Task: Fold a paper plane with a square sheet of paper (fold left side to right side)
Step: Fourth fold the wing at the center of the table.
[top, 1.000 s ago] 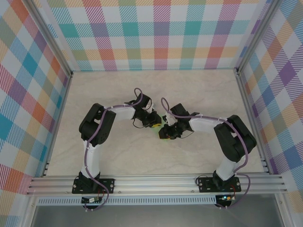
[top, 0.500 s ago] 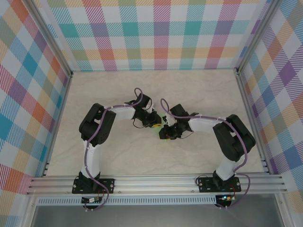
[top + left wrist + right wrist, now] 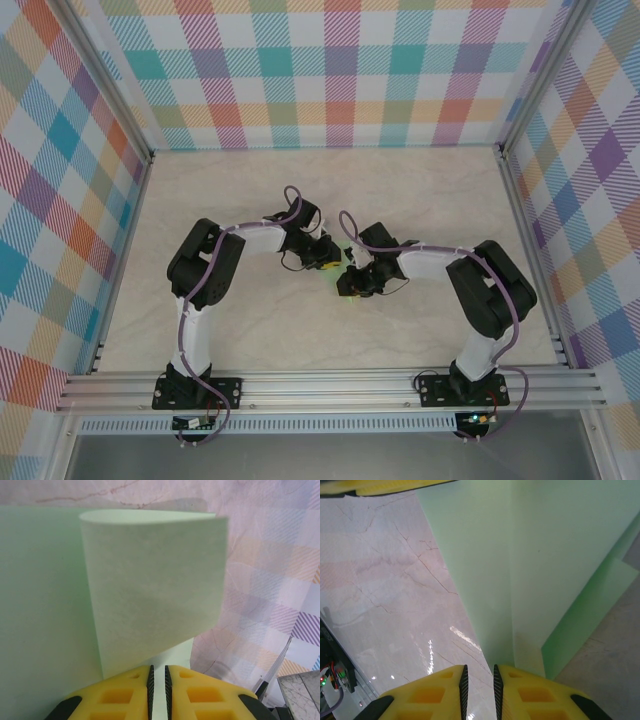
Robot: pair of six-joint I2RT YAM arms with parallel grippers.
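Top external view: two black-and-white arms reach in from the near edge of a pale marbled table (image 3: 420,190), walled on three sides by colourful plaid panels (image 3: 340,70). The left gripper (image 3: 328,262) and right gripper (image 3: 348,282) meet just beside each other near the middle of the table. A small patch of the pale green sheet of paper (image 3: 344,291) shows between and under them. From this height I cannot tell how the jaws stand.

Left wrist view: the left gripper (image 3: 157,682) has yellow fingers (image 3: 115,697) along the bottom edge, drawn almost together with a thin slit between them. The sheet of paper (image 3: 155,580) rises from that slit, so the jaws appear pinched on it. One part of the paper curls over in a soft, uncreased bend and hangs toward the camera. Another part lies flat on the table (image 3: 100,492) to the left.

Right wrist view: the right gripper (image 3: 479,685) also shows its yellow fingers (image 3: 535,695) close together, but they are parted at the near edge of the sheet of paper (image 3: 545,555), not clamped on it. The paper slopes up and away from the jaws, with a straight crease running lengthwise. A darker green layer shows at the lower right, and the glossy table (image 3: 385,580) lies to the left.
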